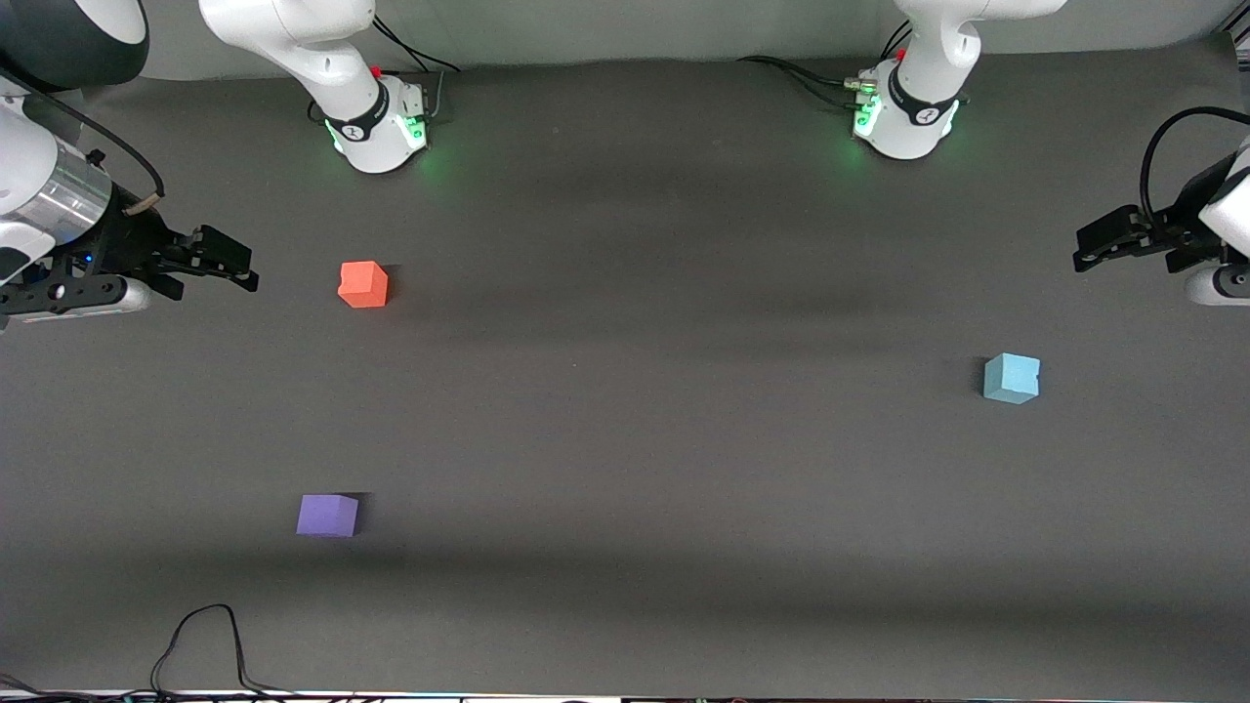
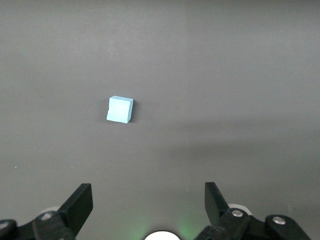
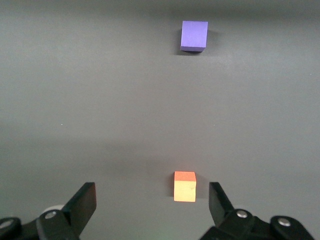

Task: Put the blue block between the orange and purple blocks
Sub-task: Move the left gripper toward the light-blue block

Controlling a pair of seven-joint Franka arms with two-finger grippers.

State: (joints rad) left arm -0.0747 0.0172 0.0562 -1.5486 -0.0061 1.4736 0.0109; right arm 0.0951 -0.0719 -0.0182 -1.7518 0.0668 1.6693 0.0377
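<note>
The light blue block (image 1: pixel 1012 378) sits on the dark table toward the left arm's end; it also shows in the left wrist view (image 2: pixel 120 109). The orange block (image 1: pixel 363 284) and the purple block (image 1: pixel 327 515) sit toward the right arm's end, the purple one nearer the front camera. Both show in the right wrist view, orange (image 3: pixel 184 186) and purple (image 3: pixel 194 35). My left gripper (image 1: pixel 1082 249) (image 2: pixel 147 189) is open and empty, over the table at the left arm's end. My right gripper (image 1: pixel 239 264) (image 3: pixel 151 187) is open and empty, over the table beside the orange block.
The two arm bases (image 1: pixel 376 127) (image 1: pixel 903 117) stand along the table's edge farthest from the front camera. A black cable (image 1: pixel 205 635) loops onto the table at the edge nearest that camera, toward the right arm's end.
</note>
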